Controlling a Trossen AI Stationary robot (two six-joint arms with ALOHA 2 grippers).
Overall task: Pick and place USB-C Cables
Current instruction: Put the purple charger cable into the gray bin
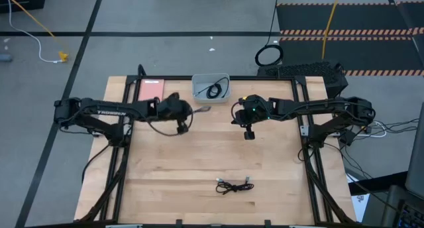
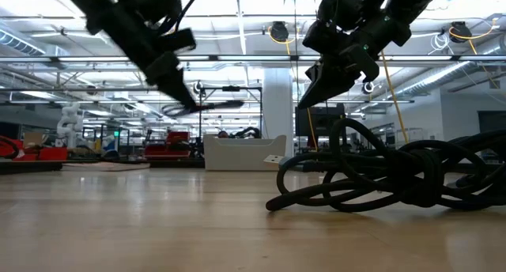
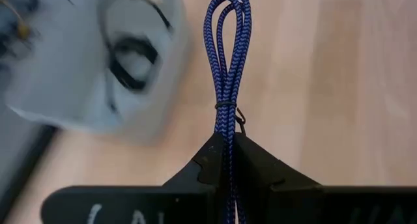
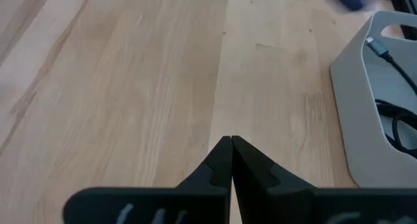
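High view first: a pale grey tray point(image 1: 201, 80) sits at the far edge of the wooden table point(image 1: 165, 175), with a black cable point(image 1: 214, 91) coiled inside it. The left gripper point(image 1: 196, 111) hangs just beside the tray's near left corner; the right gripper point(image 1: 248, 134) hangs near the tray's right side, a little further from it. A second black cable point(image 1: 234, 185) lies on the table well apart from the tray, by the near edge.

Low view: that second black cable point(image 2: 379, 177) fills the foreground, the tray point(image 2: 241, 152) far behind it, both arms above.

Left wrist view: the left gripper point(image 3: 227, 152) is clamped on a blue-purple cable point(image 3: 227, 61), whose folded loop sticks out near the tray point(image 3: 85, 87).

Right wrist view: the right gripper point(image 4: 230, 152) has its fingers pressed together on nothing, over bare table beside the tray point(image 4: 355, 107).
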